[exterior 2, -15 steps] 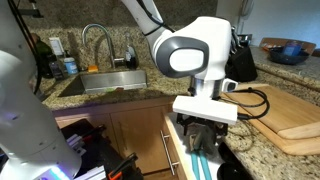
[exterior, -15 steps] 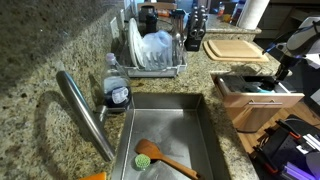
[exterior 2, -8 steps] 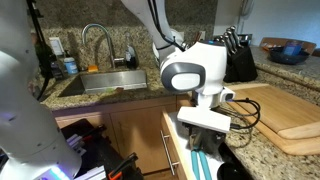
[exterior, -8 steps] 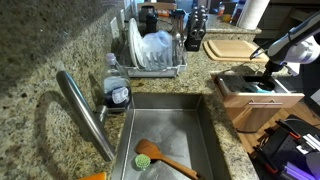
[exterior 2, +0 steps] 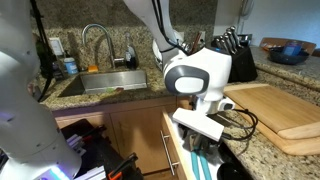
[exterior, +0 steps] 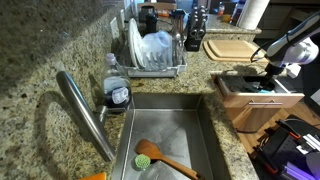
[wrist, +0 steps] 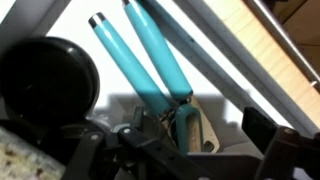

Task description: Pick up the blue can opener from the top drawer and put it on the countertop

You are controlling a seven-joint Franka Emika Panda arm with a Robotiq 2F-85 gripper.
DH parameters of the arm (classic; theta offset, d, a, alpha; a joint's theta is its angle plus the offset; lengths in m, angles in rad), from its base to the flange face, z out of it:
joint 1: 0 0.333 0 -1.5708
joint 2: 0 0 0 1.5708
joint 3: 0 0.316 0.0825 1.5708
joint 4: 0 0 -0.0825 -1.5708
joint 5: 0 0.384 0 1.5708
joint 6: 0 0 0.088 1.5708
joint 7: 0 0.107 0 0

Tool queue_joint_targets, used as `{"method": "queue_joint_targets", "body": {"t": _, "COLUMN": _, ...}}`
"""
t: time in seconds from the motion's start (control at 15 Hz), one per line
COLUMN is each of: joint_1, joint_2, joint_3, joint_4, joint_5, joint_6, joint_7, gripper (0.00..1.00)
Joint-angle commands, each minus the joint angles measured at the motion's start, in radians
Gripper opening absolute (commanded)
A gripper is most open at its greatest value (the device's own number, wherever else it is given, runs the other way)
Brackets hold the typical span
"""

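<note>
The blue can opener (wrist: 150,45) lies in the open top drawer (exterior: 240,103), its two teal handles pointing away and its dark metal head just between my fingers. It shows as a teal strip in both exterior views (exterior 2: 200,166) (exterior: 263,88). My gripper (wrist: 180,140) is open and lowered into the drawer (exterior 2: 172,150), one finger on each side of the opener's head; I cannot tell whether the fingers touch it. In both exterior views the gripper (exterior 2: 207,142) (exterior: 264,79) hangs straight down over the drawer. The speckled granite countertop (exterior: 200,75) (exterior 2: 275,160) runs around it.
A wooden cutting board (exterior: 232,47) (exterior 2: 285,105) lies on the counter beside the drawer. The steel sink (exterior: 170,120) holds a wooden spoon and a round green scrubber. A dish rack (exterior: 150,50) and knife block (exterior 2: 240,55) stand behind. A dark round object (wrist: 45,80) lies in the drawer.
The gripper has come down into the drawer, closer to the can opener. The opener has not moved.
</note>
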Motion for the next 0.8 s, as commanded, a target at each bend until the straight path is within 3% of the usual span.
{"method": "queue_joint_targets", "body": {"t": 0.0, "joint_1": -0.023, "joint_2": -0.003, "joint_3": 0.020, "joint_4": -0.001, "joint_5": -0.023, "joint_6": -0.009, "joint_7": 0.023, "gripper": 1.00}}
{"method": "queue_joint_targets", "body": {"t": 0.27, "joint_1": -0.022, "joint_2": -0.003, "joint_3": 0.024, "joint_4": -0.001, "joint_5": -0.023, "joint_6": -0.007, "joint_7": 0.023, "gripper": 1.00}}
{"method": "queue_joint_targets", "body": {"t": 0.4, "joint_1": -0.040, "joint_2": 0.031, "joint_3": 0.047, "joint_4": 0.000, "joint_5": -0.002, "joint_6": 0.118, "joint_7": -0.023, "gripper": 1.00}}
{"method": "queue_joint_targets", "body": {"t": 0.53, "joint_1": -0.061, "joint_2": 0.085, "joint_3": 0.062, "joint_4": 0.033, "joint_5": 0.015, "joint_6": 0.160, "joint_7": 0.006, "gripper": 1.00}}
{"method": "queue_joint_targets", "body": {"t": 0.73, "joint_1": -0.062, "joint_2": 0.061, "joint_3": 0.063, "joint_4": 0.014, "joint_5": -0.032, "joint_6": 0.140, "joint_7": 0.047, "gripper": 1.00}}
